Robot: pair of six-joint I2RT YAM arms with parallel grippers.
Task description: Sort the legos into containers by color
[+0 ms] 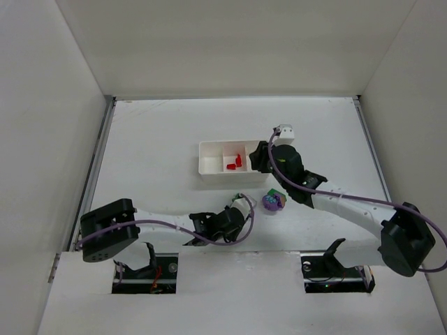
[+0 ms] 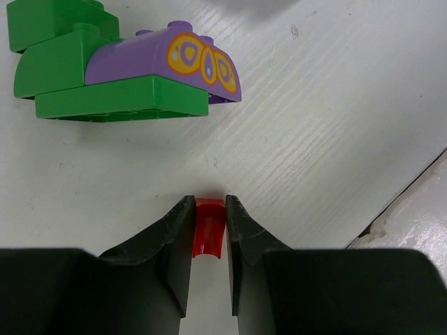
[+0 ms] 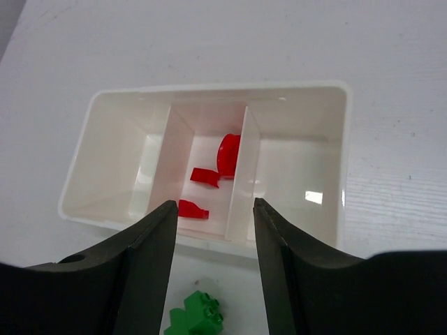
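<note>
My left gripper (image 2: 208, 209) is shut on a small red lego (image 2: 208, 230) just above the table; in the top view it (image 1: 242, 203) is just left of a cluster of legos (image 1: 273, 201). That cluster is a purple curved piece (image 2: 174, 59) among green bricks (image 2: 119, 105). The white tray (image 1: 209, 159) has three compartments; the middle one holds three red pieces (image 3: 227, 153). My right gripper (image 3: 213, 204) is open and empty over the tray's near wall (image 3: 209, 89). A green lego (image 3: 199, 319) lies on the table below its fingers.
The left and right compartments of the tray show nothing in them. The table's near edge (image 2: 405, 202) runs close to the right of my left gripper. White walls enclose the table on three sides.
</note>
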